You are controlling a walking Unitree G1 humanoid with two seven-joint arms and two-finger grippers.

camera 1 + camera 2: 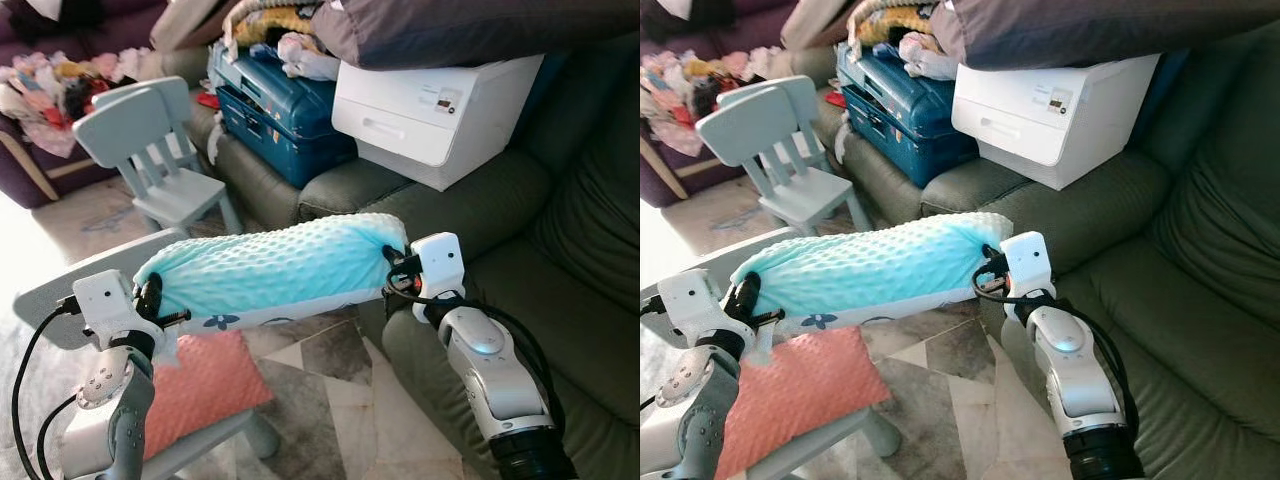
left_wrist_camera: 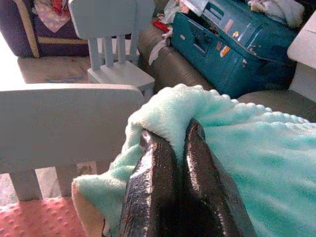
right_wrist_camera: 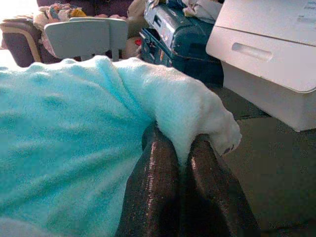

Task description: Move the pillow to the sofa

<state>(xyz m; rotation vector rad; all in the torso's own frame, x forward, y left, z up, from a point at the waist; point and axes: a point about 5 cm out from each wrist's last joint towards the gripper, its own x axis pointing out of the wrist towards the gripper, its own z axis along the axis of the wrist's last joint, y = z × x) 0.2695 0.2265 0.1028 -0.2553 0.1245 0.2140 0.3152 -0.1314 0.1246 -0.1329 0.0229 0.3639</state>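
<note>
Pillow, pale turquoise and dimpled, is held in the air between both grippers, lying lengthwise left to right, above the patterned floor and just left of the near sofa seat. A floral-print underside shows along its near lower edge.

Left gripper grips the pillow's left end; the left wrist view shows the two black fingers pressed together with a fold of the fleece pinched between the tips. Right gripper grips the right end; in the right wrist view its fingers are clamped on a bunched white-edged corner of the pillow. In the head views the black fingers show against the creased fabric, so the pinch can be read there as well as from the wrist views.

Sofa, olive green, runs along the right and far side. On its far cushions sit a white printer and, to its left, a blue suitcase with clothes piled on top.

Under the pillow's left end stands a near pale-blue child's chair with a coral cushion on its seat. A second small chair stands farther off on the left, before a purple sofa strewn with clothing.
</note>
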